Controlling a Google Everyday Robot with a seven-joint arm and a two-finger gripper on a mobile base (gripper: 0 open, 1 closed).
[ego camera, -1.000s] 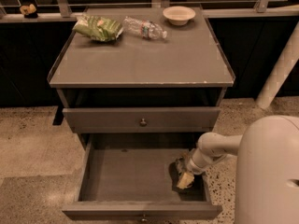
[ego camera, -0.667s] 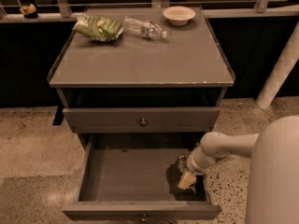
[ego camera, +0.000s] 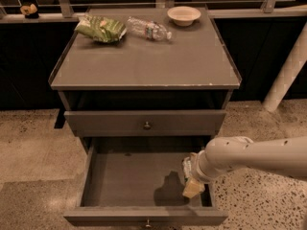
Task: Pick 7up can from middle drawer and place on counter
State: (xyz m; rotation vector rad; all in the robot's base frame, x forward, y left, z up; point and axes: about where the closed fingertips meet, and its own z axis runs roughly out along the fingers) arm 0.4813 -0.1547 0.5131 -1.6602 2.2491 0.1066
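The middle drawer (ego camera: 129,181) is pulled open below the shut knobbed drawer (ego camera: 144,123). The 7up can (ego camera: 186,166), small and silvery-green, is over the drawer's right side near its wall. My gripper (ego camera: 193,186) reaches in from the right on a pale arm (ego camera: 249,157) and is raised above the drawer's floor, right at the can and partly covering it. The can is held. The counter (ego camera: 144,61), a grey flat top with a chipped front edge, lies above.
On the counter's far part lie a green snack bag (ego camera: 101,28), a clear plastic water bottle (ego camera: 148,30) and a pale bowl (ego camera: 183,15). A white post (ego camera: 288,71) stands at the right. Speckled floor surrounds the cabinet.
My arm's bulky near part has drawn back to the right, so the arm now shows as a straighter limb. The gripper has risen with the can above the drawer's floor.
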